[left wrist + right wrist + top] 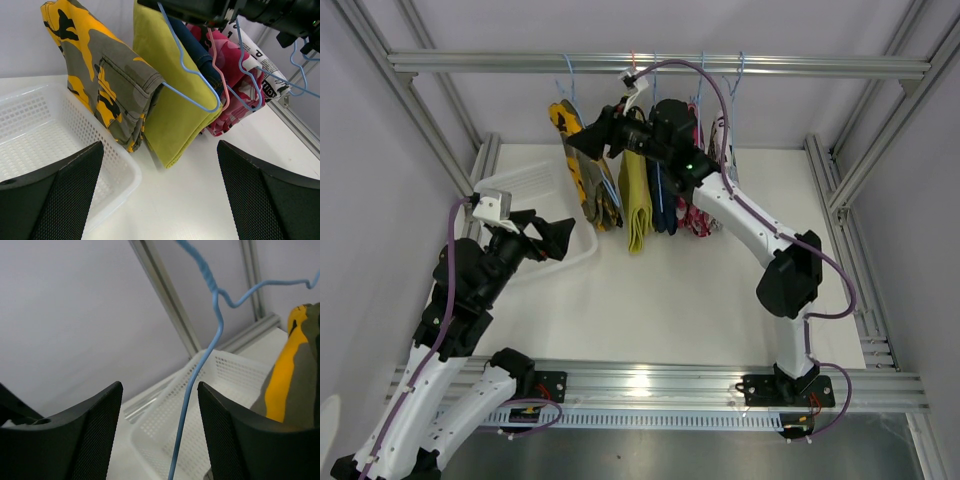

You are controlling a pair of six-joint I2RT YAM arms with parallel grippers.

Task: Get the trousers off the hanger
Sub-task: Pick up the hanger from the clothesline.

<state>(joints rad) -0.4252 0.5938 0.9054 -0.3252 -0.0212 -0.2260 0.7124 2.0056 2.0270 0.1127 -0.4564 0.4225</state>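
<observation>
Right pincer (pixel 159 401) astride hanger (pixel 193 384), basket (pixel 227 371) beyond

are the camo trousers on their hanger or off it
On. The camo trousers hang folded over the bottom bar of a blue wire hanger, which sticks out of the fold, beside the white basket.

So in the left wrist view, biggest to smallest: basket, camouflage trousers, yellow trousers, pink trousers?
1. white basket, nearest the camera
2. camouflage trousers and yellow trousers, too alike to rank
3. pink trousers, partly hidden
</observation>
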